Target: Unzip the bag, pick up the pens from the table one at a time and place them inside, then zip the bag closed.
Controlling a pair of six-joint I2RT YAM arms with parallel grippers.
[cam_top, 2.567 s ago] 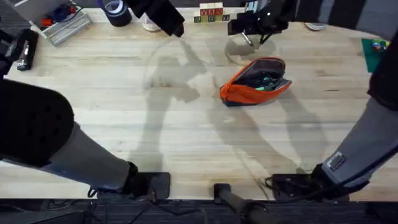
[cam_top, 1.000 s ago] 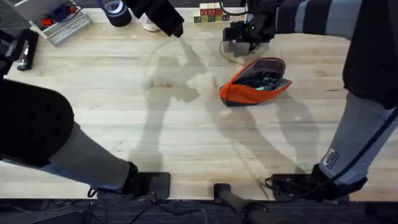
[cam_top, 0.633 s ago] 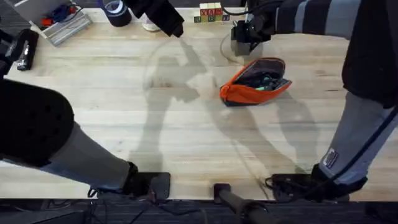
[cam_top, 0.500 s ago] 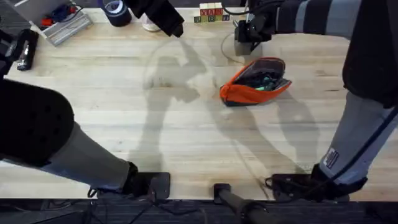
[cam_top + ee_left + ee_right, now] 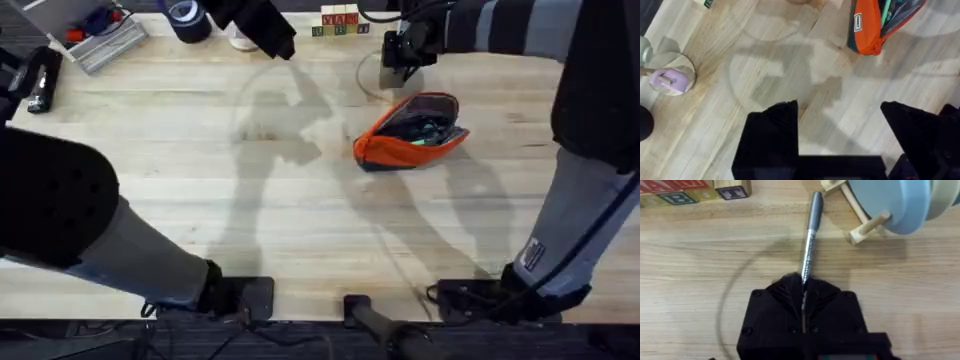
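Note:
The orange bag (image 5: 410,132) lies open on the table (image 5: 300,200), right of centre, with a thin green pen (image 5: 432,128) and dark items showing inside it. Just behind the bag, my right gripper (image 5: 400,60) is low over the wood. In the right wrist view this gripper (image 5: 803,286) is shut on one end of the silver-grey pen (image 5: 811,235), which points away from the fingers. My left gripper (image 5: 283,45) hangs high at the far side, open, with nothing between its fingers (image 5: 775,130). The bag (image 5: 867,30) sits nearer me, off to its right.
Lettered wooden blocks (image 5: 339,20) (image 5: 695,190) and a pale blue disc on a wooden stand (image 5: 895,202) sit close behind the right gripper. A dark tape roll (image 5: 186,16), a tray of supplies (image 5: 100,40) and a green mat (image 5: 605,82) line the far edges.
The right arm has swung in over the far side, and its gripper has lowered and closed behind the bag. The bag and the left arm have not moved.

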